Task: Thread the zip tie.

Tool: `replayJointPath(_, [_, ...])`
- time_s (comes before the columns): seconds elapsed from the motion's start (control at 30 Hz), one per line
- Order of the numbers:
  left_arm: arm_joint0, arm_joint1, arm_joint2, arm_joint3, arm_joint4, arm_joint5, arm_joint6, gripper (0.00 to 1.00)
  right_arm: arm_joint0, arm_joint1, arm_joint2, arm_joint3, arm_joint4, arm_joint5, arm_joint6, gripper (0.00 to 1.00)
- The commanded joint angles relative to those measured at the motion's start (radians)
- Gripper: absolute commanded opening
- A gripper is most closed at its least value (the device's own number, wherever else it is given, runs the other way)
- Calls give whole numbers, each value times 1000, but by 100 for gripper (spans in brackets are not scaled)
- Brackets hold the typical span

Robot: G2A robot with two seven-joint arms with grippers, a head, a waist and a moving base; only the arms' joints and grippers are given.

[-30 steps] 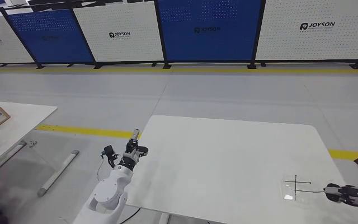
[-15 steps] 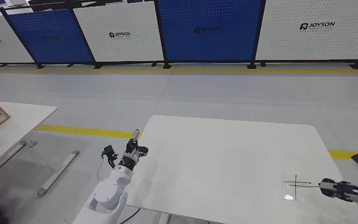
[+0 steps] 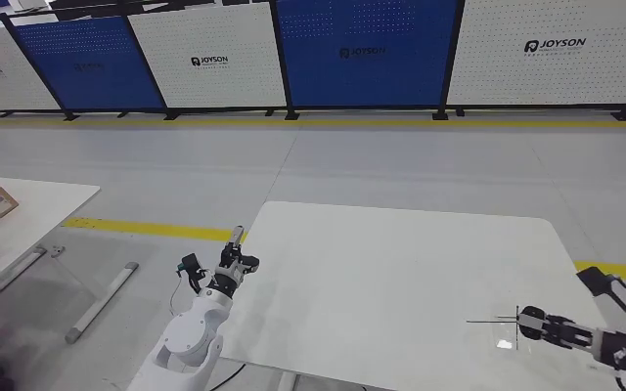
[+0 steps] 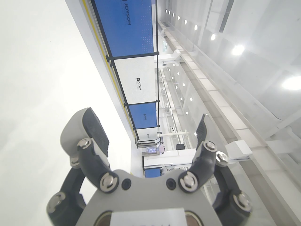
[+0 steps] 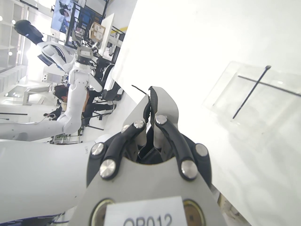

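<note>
Desk [image 3: 391, 274]: white surface carrying the clear tray near its right-hand corner on the robot's side.
Clear tray [image 5: 270, 109]: flat transparent plate lying on the desk, and the reference for all positions below.
Loose zip ties [image 5: 257, 82]: two thin black ties lying crossed on the clear tray. One has its small square head toward the tray's far edge.
Right gripper [image 5: 150, 95]: close beside the clear tray, pointing along the desk toward its middle. The jaws are pressed together on the held zip tie.
Held zip tie [image 5: 138, 89]: black strap pinched between the right jaws. In the top view its free length [image 3: 489, 321] runs straight out past the tray's edge toward the middle of the desk. It is held clear of the desk.
Left gripper [image 4: 148, 125]: well apart from the clear tray, at the opposite side edge of the desk [image 3: 235, 244]. The jaws are spread wide with nothing between them.
</note>
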Motion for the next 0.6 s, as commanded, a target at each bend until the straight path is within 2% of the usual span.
replayJointPath(0.0, [0, 0, 0, 0, 0, 0, 0, 100, 0, 0, 2, 0, 0, 1, -1, 0])
replayJointPath(0.3, [0, 0, 0, 0, 0, 0, 0, 100, 0, 0, 2, 0, 0, 1, -1, 0])
replayJointPath(0.33, [0, 0, 0, 0, 0, 0, 0, 100, -2, -2, 0, -5, 4, -10, -24, 0])
replayJointPath(0.43, [0, 0, 0, 0, 0, 0, 0, 100, -15, -10, -3, 18, 84, -113, -41, 0])
replayJointPath(0.47, [0, 0, 0, 0, 0, 0, 0, 100, -22, -13, -7, 20, 93, -129, -53, 0])
replayJointPath(0.57, [0, 0, 0, 0, 0, 0, 0, 100, -34, -24, -19, -11, 105, -129, -99, 0])
